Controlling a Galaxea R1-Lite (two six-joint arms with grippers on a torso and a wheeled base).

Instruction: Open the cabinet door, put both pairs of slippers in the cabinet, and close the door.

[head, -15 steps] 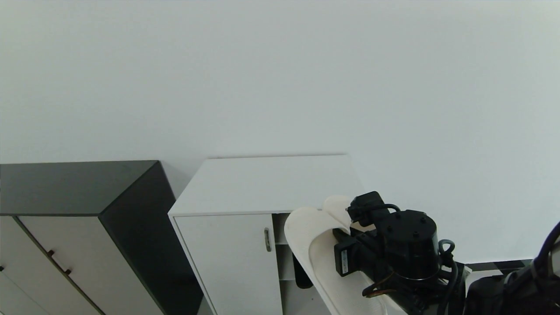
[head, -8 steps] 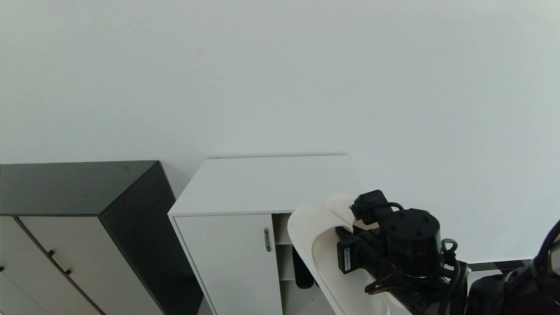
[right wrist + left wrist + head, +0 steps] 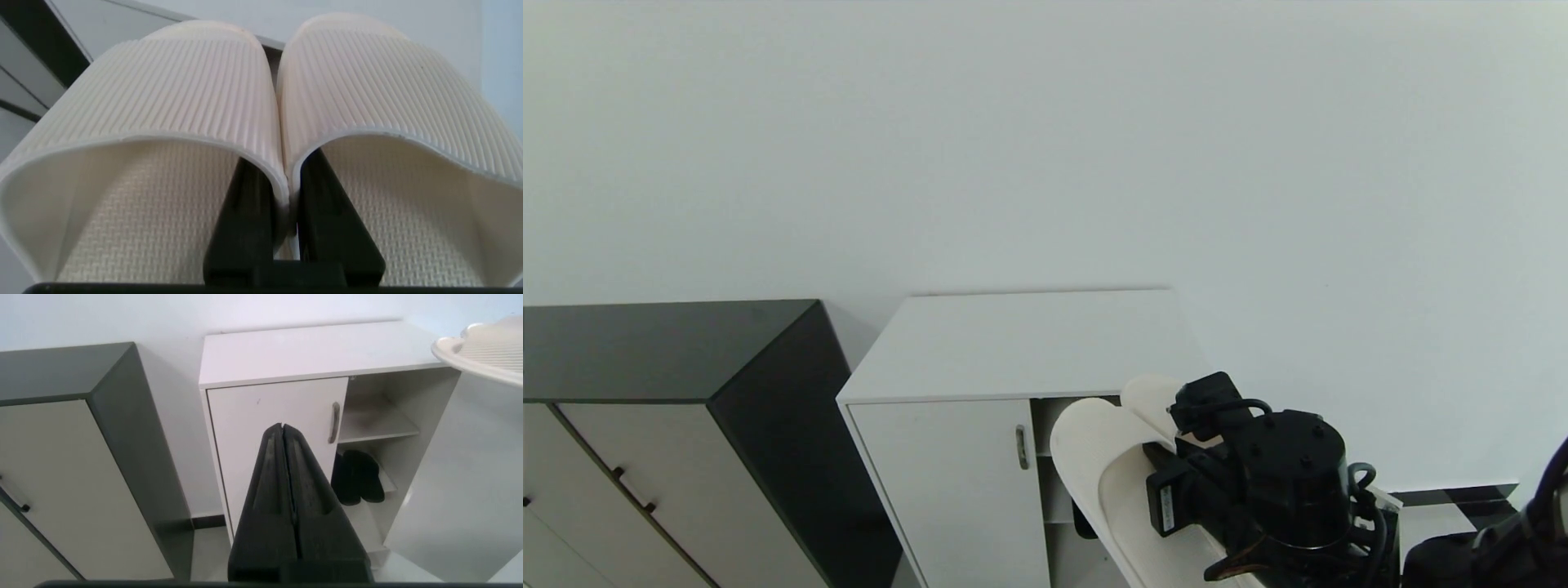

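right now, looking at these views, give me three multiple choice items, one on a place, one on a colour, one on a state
1. Where are the black slippers?
A. on top of the white cabinet
B. on a shelf inside the white cabinet
C. on the floor in front of it

2. What colour are the slippers held by the right gripper?
A. cream
B. red
C. blue

3. How is the left gripper?
A. shut on a slipper
B. wide open
C. shut, holding nothing

Answers:
1 B: the left wrist view shows them through the open side, on a shelf below the top one.
2 A: the cream slippers sit side by side, pinched between the fingers.
3 C: its fingers meet with nothing between them.
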